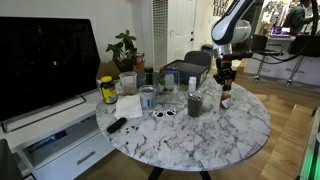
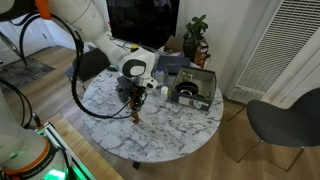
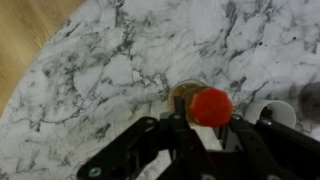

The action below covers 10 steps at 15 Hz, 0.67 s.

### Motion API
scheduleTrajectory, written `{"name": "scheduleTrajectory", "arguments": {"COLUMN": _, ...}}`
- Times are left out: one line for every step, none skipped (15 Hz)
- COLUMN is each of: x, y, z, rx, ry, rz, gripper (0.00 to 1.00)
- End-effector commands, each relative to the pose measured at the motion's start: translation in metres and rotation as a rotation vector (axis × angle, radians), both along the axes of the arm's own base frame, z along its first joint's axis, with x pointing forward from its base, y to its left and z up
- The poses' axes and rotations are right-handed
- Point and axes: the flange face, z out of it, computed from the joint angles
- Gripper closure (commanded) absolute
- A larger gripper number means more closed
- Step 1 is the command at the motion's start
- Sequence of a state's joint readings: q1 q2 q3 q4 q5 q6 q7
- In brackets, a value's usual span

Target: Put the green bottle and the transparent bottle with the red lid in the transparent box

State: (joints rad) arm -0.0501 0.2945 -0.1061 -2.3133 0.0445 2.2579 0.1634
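Red-lidded bottle point(image 3: 210, 106): one, between two fingers point(image 3: 150, 135)

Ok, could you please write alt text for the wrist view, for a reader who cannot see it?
The gripper, seen from above, is closed on the transparent bottle with the red lid, over a white marble table with grey veins. A strip of wooden floor shows at the upper left.

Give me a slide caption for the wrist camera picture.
Gripper closed on the red-lidded transparent bottle, on the marble table.
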Motion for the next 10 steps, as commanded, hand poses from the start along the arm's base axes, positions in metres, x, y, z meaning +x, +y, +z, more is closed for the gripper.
{"name": "scheduleTrajectory", "arguments": {"x": -0.006, "y": 0.000, "z": 0.016, "rx": -0.004, "ry": -0.025, "rz": 0.013, "gripper": 0.93}}
{"name": "scheduleTrajectory", "arguments": {"x": -0.004, "y": 0.000, "z": 0.022, "rx": -0.006, "ry": -0.038, "rz": 0.017, "gripper": 0.93}}
{"name": "scheduleTrajectory", "arguments": {"x": -0.002, "y": -0.001, "z": 0.031, "rx": -0.005, "ry": -0.053, "rz": 0.024, "gripper": 0.93}}
{"name": "scheduleTrajectory", "arguments": {"x": 0.000, "y": -0.002, "z": 0.037, "rx": -0.005, "ry": -0.065, "rz": 0.029, "gripper": 0.93}}
{"name": "scheduleTrajectory", "arguments": {"x": 0.004, "y": -0.004, "z": 0.048, "rx": -0.002, "ry": -0.080, "rz": 0.033, "gripper": 0.93}}
{"name": "scheduleTrajectory", "arguments": {"x": 0.008, "y": -0.005, "z": 0.057, "rx": 0.002, "ry": -0.098, "rz": 0.035, "gripper": 0.93}}
{"name": "scheduleTrajectory", "arguments": {"x": 0.015, "y": -0.006, "z": 0.069, "rx": 0.011, "ry": -0.122, "rz": 0.036, "gripper": 0.93}}
{"name": "scheduleTrajectory", "arguments": {"x": 0.021, "y": -0.006, "z": 0.080, "rx": 0.025, "ry": -0.147, "rz": 0.040, "gripper": 0.93}}
{"name": "scheduleTrajectory", "arguments": {"x": 0.030, "y": -0.004, "z": 0.092, "rx": 0.037, "ry": -0.164, "rz": 0.046, "gripper": 0.93}}
{"name": "scheduleTrajectory", "arguments": {"x": 0.039, "y": -0.001, "z": 0.104, "rx": 0.046, "ry": -0.178, "rz": 0.051, "gripper": 0.93}}
